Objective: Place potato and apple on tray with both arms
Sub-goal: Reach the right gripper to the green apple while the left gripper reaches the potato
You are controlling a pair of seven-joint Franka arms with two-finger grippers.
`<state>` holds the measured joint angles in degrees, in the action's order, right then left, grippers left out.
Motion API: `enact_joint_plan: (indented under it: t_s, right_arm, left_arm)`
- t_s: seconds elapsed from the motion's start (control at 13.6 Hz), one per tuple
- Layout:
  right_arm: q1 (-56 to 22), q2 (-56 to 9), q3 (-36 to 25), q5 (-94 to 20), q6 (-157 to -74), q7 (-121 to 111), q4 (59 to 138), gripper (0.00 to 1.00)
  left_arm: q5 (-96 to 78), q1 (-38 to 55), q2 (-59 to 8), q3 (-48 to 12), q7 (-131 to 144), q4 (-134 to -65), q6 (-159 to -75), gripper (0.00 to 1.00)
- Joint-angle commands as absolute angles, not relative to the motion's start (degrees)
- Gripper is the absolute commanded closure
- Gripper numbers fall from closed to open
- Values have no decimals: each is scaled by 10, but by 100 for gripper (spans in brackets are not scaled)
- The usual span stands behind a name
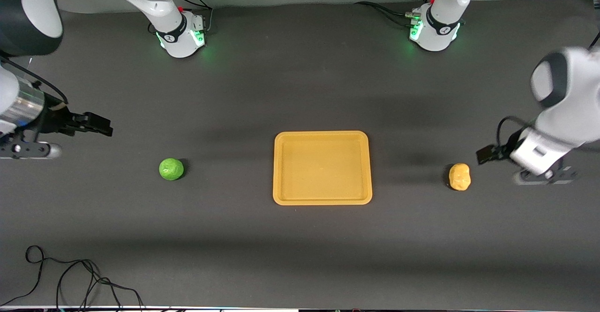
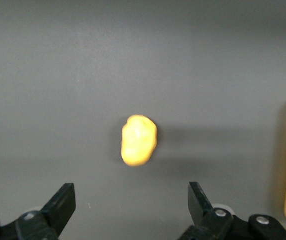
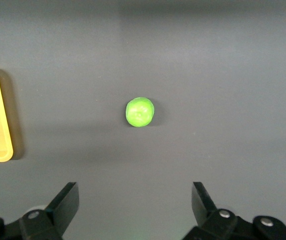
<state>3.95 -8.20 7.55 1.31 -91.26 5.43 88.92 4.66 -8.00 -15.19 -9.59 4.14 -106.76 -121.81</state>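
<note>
The potato (image 1: 459,176) is lying on the dark table (image 1: 300,246) toward the left arm's end, well apart from the tray (image 1: 322,200). The left gripper (image 2: 130,202) is hanging in the air above the table just beside the potato, toward the table's edge. Its two black fingers are standing wide apart and are gripping nothing. In the left wrist view the potato (image 2: 139,140) is showing ahead of the gap between the fingers, not touching them.

The apple (image 1: 171,169) is lying toward the right arm's end of the table, also well apart from the tray. The right gripper (image 3: 135,202) is hanging above the table near that end, and its fingers are spread wide too, with nothing between them. In the right wrist view the apple (image 3: 140,112) is sitting ahead of the open gap, clearly apart from the fingers.

The potato is a yellow-tan lump, oval but irregular, with a bumpy surface. The apple is a small round ball, bright green, with a slightly mottled skin. The tray is flat and rectangular, orange-yellow plastic with rounded corners and a low raised rim, and it is lying between the two fruits. The table surface is dark grey and matte. A thin black cable (image 1: 70,279) is lying in loops near the table's front edge at the right arm's end.
</note>
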Motion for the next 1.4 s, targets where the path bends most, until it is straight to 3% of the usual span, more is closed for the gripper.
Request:
enact_joint_plan:
  t_s: [0.0,0.29,0.44,0.52,0.66,0.88,1.11,1.18,1.33]
  right_arm:
    - [32,-91,73,41,-978,34,943,0]
    - [33,-100,70,51,-1106,34,1044,0]
    - [32,-115,70,51,-1159,34,1081,0]
    - [32,-120,70,51,-1192,34,1103,0]
    - [38,-141,70,44,-1273,40,1151,0]
    - [33,-185,69,44,-1372,54,1206,0]
    - [24,-212,69,44,-1377,76,1209,0]
    - [25,-222,69,44,-1380,76,1209,0]
    - [25,-238,69,47,-1386,76,1201,0]
  left_arm:
    - [91,-59,-252,-94,34,-1063,-1303,0]
    - [137,-61,-313,-93,32,-1107,-1394,0]
    - [138,-60,-316,-93,33,-1110,-1395,0]
    - [138,-61,-316,-93,34,-1110,-1395,5]
    - [138,-61,-316,-93,37,-1109,-1392,23]
    - [138,-61,-311,-93,39,-1111,-1386,36]
    - [138,-55,-296,-94,61,-1112,-1359,86]
    - [138,-48,-288,-94,74,-1109,-1345,94]
    - [130,-29,-268,-97,111,-1097,-1311,95]
